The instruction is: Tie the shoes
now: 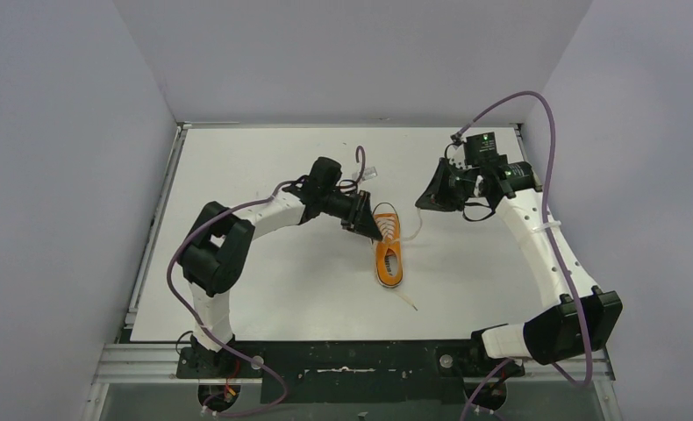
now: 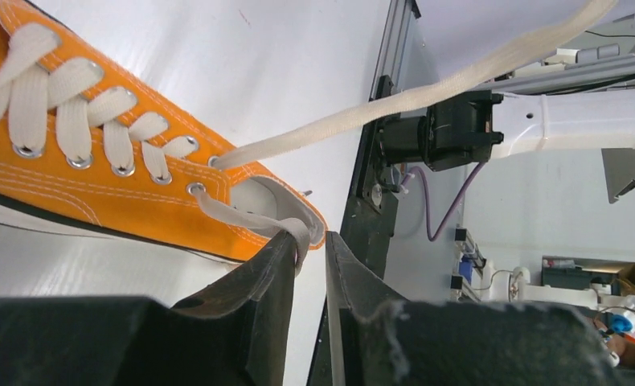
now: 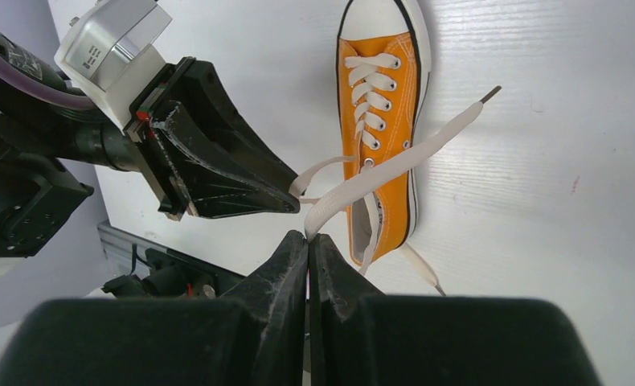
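The orange sneaker lies mid-table, white toe cap toward the back; it also shows in the left wrist view and the right wrist view. My right gripper is shut on one whitish lace, held raised and stretched to the right of the shoe. My left gripper sits at the shoe's left side, jaws a narrow gap apart. The other lace runs from the top eyelet and hooks over the tip of one finger. A lace end lies on the table by the heel.
A small pale camera is mounted on the left arm behind the gripper. Grey walls close in the left, back and right sides. A metal rail runs along the left edge, and the arm bases sit at the near edge.
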Robot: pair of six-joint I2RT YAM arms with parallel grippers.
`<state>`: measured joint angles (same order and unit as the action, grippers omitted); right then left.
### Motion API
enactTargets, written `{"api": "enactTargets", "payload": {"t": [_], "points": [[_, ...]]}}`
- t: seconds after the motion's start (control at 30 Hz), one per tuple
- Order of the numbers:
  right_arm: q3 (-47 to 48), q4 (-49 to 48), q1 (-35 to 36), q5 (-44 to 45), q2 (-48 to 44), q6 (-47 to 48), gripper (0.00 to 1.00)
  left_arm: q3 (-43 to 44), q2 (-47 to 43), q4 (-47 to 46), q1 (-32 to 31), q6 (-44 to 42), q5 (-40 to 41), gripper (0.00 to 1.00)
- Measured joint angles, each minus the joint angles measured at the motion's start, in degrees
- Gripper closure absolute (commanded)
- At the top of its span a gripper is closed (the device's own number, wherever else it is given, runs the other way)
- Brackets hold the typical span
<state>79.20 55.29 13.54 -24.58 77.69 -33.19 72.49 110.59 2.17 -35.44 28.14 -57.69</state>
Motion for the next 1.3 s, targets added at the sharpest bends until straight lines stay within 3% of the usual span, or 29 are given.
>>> {"api": "enactTargets", "payload": {"t": [0.37,0.8,1.03,1.23,1.3], "points": [[1.5,-2.6,0.0,-3.4,1.9,-4.7,1.00,-0.4,3.1,-16.1,-0.5,7.6,0.0,0.84],[1.5,-9.0,0.2,-6.4,5.4,-12.0,1.00,-3.4,3.2,-18.8,-1.0,5.4,2.4,0.63],[1.5,-12.2,0.9,-7.3,6.3,-16.3,1.00,-5.7,3.2,-18.8,-1.3,3.5,5.0,0.68],[1.8,-11.8,1.2,-7.4,6.3,-16.8,1.00,-7.8,-0.4,-11.4,-1.1,-2.6,7.8,0.45],[2.1,-11.2,1.2,-7.3,6.3,-16.3,1.00,-10.5,-4.2,-8.2,-1.0,-6.0,9.7,0.33]]}}
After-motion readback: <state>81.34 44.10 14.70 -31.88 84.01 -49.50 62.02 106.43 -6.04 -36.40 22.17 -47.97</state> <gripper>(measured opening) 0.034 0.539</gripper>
